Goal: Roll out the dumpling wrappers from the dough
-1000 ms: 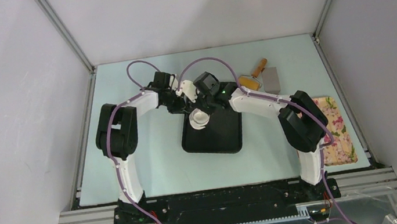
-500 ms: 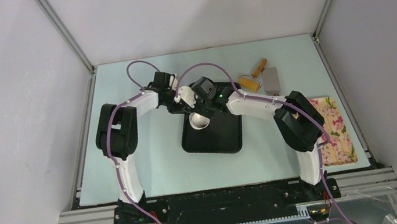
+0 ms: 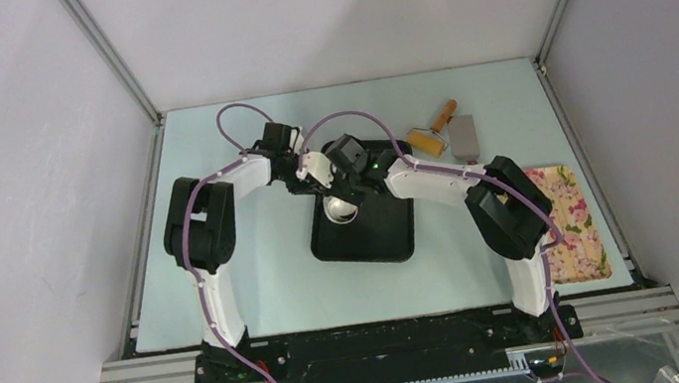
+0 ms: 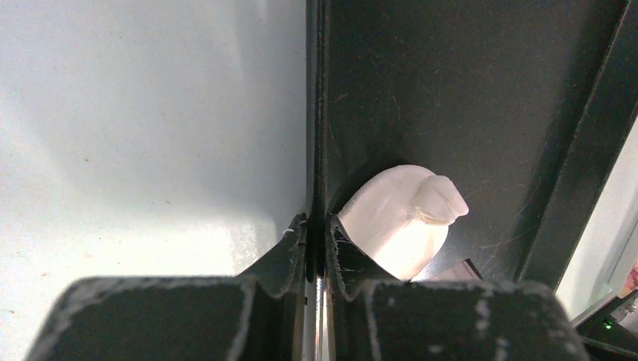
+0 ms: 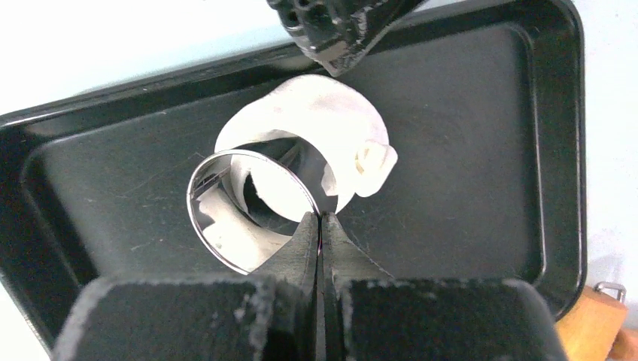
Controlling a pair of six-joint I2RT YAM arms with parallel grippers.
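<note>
Along the left side of the black tray [image 5: 466, 150], the dough [image 5: 316, 120] is shown as a flattened white sheet, curled at one edge, lying on the tray floor. The steel cup [image 5: 218, 237] is held tilted over it, its thin rim pinched between the pressed-together fingers of the right gripper [image 5: 320, 226]. The tray's left wall is clamped by the left gripper [image 4: 316, 233], whose jaws are closed on either side of it, with the dough just beside them inside the tray.

The step in hand is judged to be the stamping of a round wrapper from the sheet. For a clean cut, the cup should be levelled mouth-down, centred over the widest flat part of the dough, and pressed squarely while the tray is steadied. The curled edge should be avoided, since a folded piece would likely be cut there. Little room is left between the two grippers, so contact between them is to be guarded against.

A roller [image 3: 427, 140] and a grey block [image 3: 464, 137] are seen beyond the tray's far right corner. A floral cloth [image 3: 576, 223] lies at the right edge of the table [image 3: 255, 263], well apart from the dough.
</note>
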